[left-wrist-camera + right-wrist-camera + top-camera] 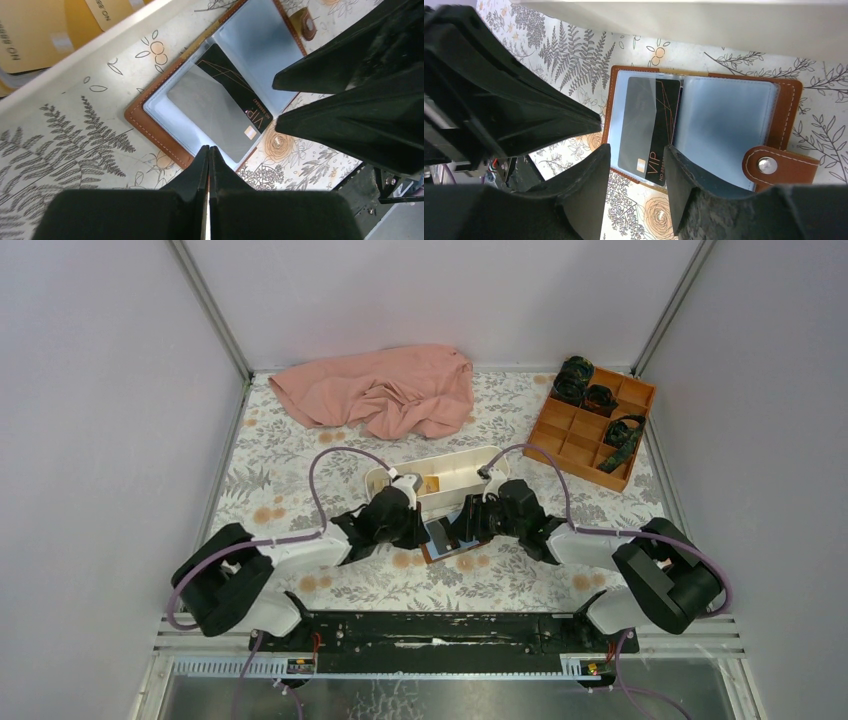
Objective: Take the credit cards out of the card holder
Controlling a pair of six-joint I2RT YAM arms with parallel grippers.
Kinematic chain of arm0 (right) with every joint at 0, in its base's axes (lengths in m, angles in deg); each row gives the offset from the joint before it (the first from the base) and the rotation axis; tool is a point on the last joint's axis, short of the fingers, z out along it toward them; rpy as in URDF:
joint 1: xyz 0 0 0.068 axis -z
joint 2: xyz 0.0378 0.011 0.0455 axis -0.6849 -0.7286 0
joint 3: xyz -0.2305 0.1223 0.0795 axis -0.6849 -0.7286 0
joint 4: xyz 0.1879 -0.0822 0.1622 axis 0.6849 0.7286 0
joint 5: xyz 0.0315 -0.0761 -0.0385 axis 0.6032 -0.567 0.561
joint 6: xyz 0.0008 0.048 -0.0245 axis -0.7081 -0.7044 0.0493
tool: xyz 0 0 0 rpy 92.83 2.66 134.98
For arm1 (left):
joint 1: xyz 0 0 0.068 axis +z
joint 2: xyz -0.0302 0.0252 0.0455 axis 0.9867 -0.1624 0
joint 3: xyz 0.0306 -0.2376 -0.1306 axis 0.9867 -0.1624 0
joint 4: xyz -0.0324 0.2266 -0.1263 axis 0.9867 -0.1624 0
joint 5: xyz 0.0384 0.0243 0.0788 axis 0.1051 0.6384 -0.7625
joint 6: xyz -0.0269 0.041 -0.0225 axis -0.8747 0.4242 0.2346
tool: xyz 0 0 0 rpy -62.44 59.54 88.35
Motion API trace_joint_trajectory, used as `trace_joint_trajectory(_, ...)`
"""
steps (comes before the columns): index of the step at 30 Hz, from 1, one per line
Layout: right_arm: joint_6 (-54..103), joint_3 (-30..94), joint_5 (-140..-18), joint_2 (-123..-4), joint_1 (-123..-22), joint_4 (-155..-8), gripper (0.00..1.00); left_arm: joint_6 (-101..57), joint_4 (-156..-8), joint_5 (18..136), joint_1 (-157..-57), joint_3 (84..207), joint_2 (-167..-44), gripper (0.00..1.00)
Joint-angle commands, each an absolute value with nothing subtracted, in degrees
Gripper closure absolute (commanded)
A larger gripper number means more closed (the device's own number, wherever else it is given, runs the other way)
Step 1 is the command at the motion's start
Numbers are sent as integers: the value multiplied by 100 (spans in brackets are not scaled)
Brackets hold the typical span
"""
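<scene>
The card holder (791, 107) lies open under the right gripper (636, 152), whose fingers are apart. Its black card (649, 125) points its short end between them. The left gripper (208, 150) is squeezed together, empty, just beside.

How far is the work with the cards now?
Done: yellow cards lie in the tray. In hand: the open right claw sits on either side of the black card; the left claw is shut. Left: that card is in the holder.
</scene>
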State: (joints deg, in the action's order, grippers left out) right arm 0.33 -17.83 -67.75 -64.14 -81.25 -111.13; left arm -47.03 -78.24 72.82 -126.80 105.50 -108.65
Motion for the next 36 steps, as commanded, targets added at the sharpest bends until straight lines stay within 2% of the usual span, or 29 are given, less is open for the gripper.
trace_joint_trajectory(1, -24, -1815, -6636, -6402, -7995, -11438, 48, -4761, -7102, 7604, -12709, 10713, -11422, 100)
trace_joint_trajectory(7, -17, -1861, -6581, -6405, -7891, -11433, 48, -4816, -7020, 7703, -12706, 10846, -12095, 100)
trace_joint_trajectory(25, 239, -1899, -6741, -6568, -7628, -11202, 47, -4754, -7297, 7537, -12700, 10976, -12323, 100)
trace_joint_trajectory(36, 64, -1944, -5918, -7090, -7621, -11954, 49, -4763, -7208, 7541, -12704, 10930, -12362, 100)
